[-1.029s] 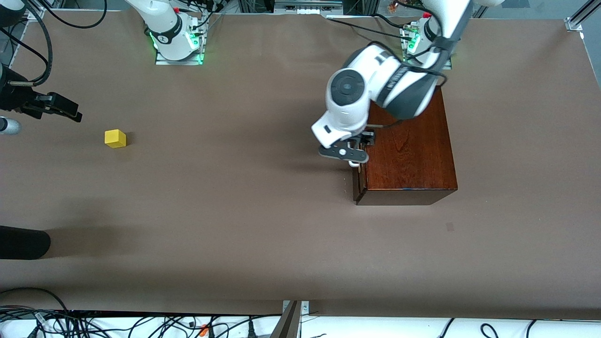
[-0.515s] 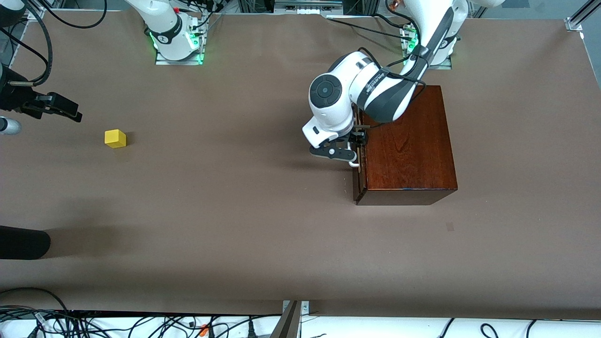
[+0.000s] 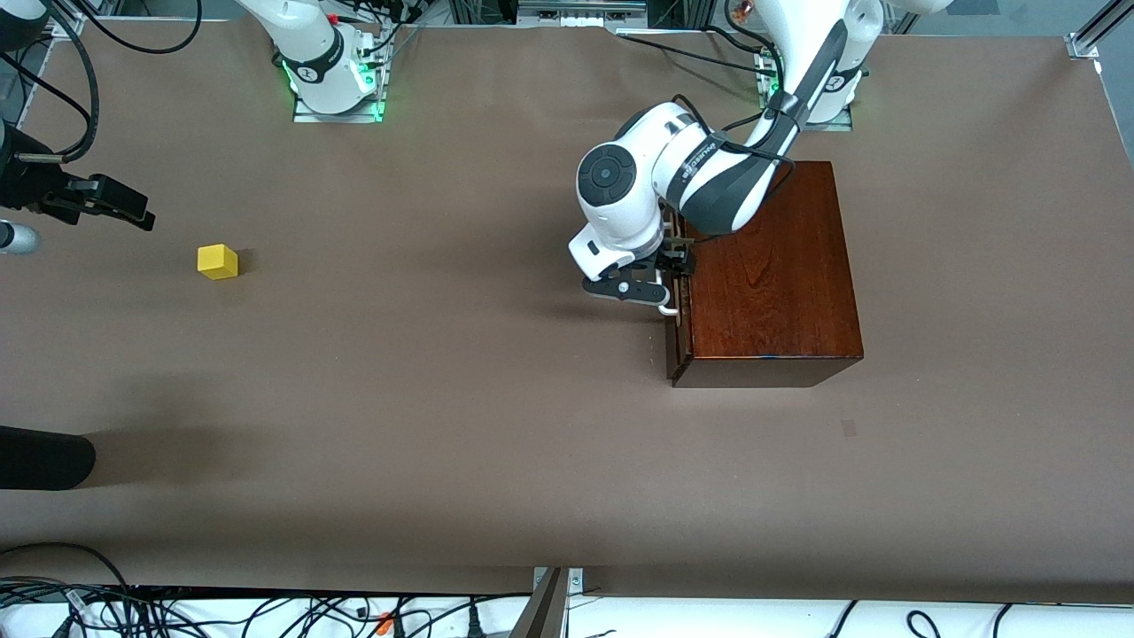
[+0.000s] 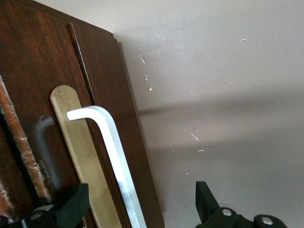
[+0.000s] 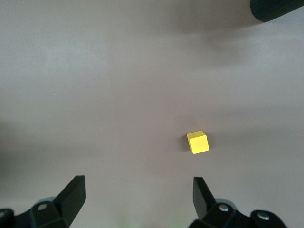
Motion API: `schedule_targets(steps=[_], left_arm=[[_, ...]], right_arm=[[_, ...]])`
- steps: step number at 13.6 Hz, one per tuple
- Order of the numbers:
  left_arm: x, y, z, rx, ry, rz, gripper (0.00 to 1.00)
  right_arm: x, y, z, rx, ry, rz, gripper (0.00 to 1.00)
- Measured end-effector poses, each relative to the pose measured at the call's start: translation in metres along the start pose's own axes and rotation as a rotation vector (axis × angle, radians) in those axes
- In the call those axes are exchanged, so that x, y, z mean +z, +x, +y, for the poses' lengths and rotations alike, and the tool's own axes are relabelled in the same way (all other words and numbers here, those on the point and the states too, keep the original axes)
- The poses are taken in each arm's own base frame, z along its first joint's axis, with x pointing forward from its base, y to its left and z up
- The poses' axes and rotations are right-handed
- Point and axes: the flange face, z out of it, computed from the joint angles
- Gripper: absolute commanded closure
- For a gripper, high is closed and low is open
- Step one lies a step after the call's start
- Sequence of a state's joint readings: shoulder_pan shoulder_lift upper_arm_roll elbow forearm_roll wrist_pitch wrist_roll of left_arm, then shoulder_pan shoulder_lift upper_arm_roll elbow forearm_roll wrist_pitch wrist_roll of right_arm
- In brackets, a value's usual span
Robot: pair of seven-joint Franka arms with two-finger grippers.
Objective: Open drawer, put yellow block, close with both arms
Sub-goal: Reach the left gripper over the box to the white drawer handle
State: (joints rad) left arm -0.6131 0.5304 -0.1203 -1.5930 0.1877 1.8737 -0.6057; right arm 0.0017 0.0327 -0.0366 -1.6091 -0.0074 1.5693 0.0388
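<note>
Plainly yellow block (image 3: 217, 261) — small bright cube, unheld.

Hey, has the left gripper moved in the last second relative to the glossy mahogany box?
Yes. The left gripper shifted slightly toward the right arm's end, staying at the drawer front of the mahogany box, jaws open around the white handle.

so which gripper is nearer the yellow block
Right. The right gripper hangs open above the table near the yellow block; the left gripper is open at the drawer handle.
</note>
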Motion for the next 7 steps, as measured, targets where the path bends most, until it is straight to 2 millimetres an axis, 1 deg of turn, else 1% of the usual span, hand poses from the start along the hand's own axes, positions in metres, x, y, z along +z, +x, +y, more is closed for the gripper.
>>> schedule_targets(steps=[3, 7], left_arm=[[0.010, -0.001, 0.009, -0.002, -0.001, 0.006, 0.00], [0.018, 0.000, 0.013, 0.000, 0.001, 0.000, 0.00]], right_arm=[[0.000, 0.000, 0.000, 0.000, 0.000, 0.000, 0.00], [0.000, 0.000, 0.000, 0.000, 0.000, 0.000, 0.00]])
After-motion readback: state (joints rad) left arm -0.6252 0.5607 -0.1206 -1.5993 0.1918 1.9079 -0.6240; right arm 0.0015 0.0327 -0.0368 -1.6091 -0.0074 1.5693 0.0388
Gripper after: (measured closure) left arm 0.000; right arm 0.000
